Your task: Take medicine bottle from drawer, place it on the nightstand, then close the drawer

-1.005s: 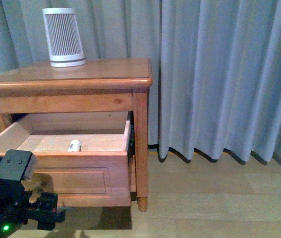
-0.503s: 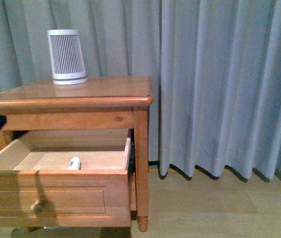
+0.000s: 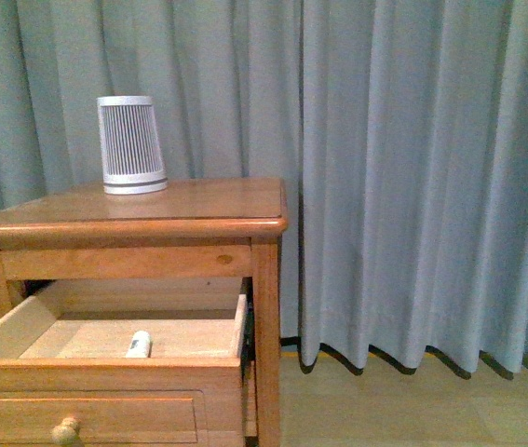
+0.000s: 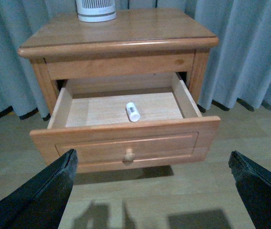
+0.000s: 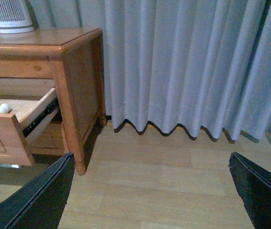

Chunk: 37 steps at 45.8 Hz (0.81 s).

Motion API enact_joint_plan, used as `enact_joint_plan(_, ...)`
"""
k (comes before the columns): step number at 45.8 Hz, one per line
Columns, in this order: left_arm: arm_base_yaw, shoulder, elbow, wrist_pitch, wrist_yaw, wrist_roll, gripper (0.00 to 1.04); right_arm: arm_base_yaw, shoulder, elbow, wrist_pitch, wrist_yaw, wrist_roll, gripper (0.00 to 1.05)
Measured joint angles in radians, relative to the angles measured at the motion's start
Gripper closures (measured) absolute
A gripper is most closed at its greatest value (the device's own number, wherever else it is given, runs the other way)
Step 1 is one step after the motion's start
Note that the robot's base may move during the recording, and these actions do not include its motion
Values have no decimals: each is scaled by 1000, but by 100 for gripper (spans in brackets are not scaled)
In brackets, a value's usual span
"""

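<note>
Drawer (image 3: pixel 133 410) is seen pulled out of the nightstand (image 3: pixel 180 207) in the front view, with the medicine bottle (image 3: pixel 139 344) laid on its side on the pale floor inside, about mid-width and toward the near front panel. A white slatted cylinder (image 3: pixel 131 144) is stood left of centre on the top. No arm is shown here.

In the left wrist view the left claw (image 4: pixel 152 158) is held spread wide and empty, well apart from the bottle and on the near side of the drawer front. The bottle is shown untouched.

In the right wrist view the right claw (image 5: pixel 150 160) is likewise spread wide with nothing held, over bare floor to the right of the nightstand.

Opening is judged done, and pickup is the step in hand. A descent over the front panel into the drawer is called for next, with the jaws set across the bottle's narrow body, since a lying cylinder may be rolled away if nudged.
</note>
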<state>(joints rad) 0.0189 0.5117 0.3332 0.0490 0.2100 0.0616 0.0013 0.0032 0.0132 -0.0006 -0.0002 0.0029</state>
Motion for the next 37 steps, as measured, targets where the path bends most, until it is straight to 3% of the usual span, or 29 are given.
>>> enact_joint_plan(8,-31,-230,-107,-135,-2,-26,7,0,0,0,0,0,0,7)
enact_joint_plan(12,-82,-326,-156,-189,-48,-33,7,0,0,0,0,0,0,7)
enact_joint_plan(14,-137,-374,-206,-122,-191,-39,15,0,0,0,0,0,0,7)
enact_joint_plan(17,-162,-421,-247,-65,-307,-47,26,0,0,0,0,2,0,7)
enact_joint_plan(24,-35,-452,-267,-61,-225,-53,50,0,0,0,0,1,0,7)
enact_joint_plan(34,-24,-499,-315,-54,-210,-55,98,0,0,0,0,2,0,7)
enact_joint_plan(37,-24,-502,-323,-54,-211,-59,102,0,0,0,0,1,0,7)
